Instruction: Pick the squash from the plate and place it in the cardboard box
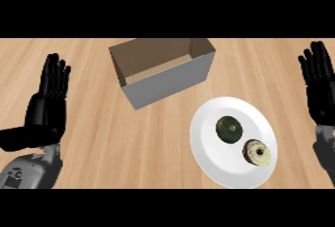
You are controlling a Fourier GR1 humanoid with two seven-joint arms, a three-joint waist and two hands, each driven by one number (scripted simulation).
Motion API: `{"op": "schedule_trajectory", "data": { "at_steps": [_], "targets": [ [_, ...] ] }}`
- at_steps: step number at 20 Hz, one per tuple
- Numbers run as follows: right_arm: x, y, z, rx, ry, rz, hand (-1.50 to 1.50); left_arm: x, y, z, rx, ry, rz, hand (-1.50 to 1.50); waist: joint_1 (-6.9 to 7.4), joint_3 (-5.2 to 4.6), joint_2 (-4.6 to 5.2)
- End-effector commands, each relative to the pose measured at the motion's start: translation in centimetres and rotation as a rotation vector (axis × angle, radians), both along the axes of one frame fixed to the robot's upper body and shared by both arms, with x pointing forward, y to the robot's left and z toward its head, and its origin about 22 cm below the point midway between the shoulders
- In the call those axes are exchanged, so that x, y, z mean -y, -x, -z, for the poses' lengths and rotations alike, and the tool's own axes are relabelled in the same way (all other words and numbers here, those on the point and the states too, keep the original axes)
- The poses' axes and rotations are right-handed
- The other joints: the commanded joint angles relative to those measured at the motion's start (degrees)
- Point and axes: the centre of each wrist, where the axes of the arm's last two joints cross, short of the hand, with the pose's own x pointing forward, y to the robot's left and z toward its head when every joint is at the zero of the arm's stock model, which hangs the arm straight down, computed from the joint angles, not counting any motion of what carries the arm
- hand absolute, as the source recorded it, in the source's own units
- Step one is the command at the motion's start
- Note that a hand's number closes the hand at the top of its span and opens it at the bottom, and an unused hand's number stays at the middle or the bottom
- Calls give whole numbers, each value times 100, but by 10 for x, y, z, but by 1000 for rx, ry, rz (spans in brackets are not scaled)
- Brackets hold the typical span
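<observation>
**A:** Where's your squash [230,128]?

**B:** On the white plate [222,170], in its upper half. It's the dark green, roundish one. Just below and right of it lies a paler round thing with a dark centre, a doughnut [258,152] by the look of it. Don't mix them up.

**A:** Which hand do you send?

**B:** Your right hand [320,86]. It shows at the right edge, fingers straight and up, holding nothing, and the plate lies between it and the cardboard box [167,82]. The squash sits down and to the left of those fingertips. Your left hand [51,91] rests at the far left, fingers likewise straight and empty, with the box's whole side of the counter between it and the plate.

**A:** Any long axis to line up on?

**B:** Hardly; from above it reads nearly round, slightly taller than wide. I'd say any approach angle suits you.

**A:** And the box?

**B:** Open at the top, up and left of the plate, near its rim but not touching.
</observation>
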Motion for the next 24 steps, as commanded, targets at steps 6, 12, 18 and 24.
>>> {"op": "schedule_trajectory", "data": {
  "at_steps": [6,12,18,24],
  "targets": [
    [-89,55,97,-314,32,131,-150,24,4,40,-262,-240,297,0,-352,-22,-128],
    [-10,96,136,-249,751,255,-150,19,13,44,-308,-215,334,0,-353,-88,-163],
    [-25,106,124,-149,955,287,-150,15,12,43,-360,-218,350,0,-331,-101,-257],
    [-53,125,94,-325,1022,198,-150,23,13,45,-356,-214,343,0,-403,-100,-277]
  ]
}}
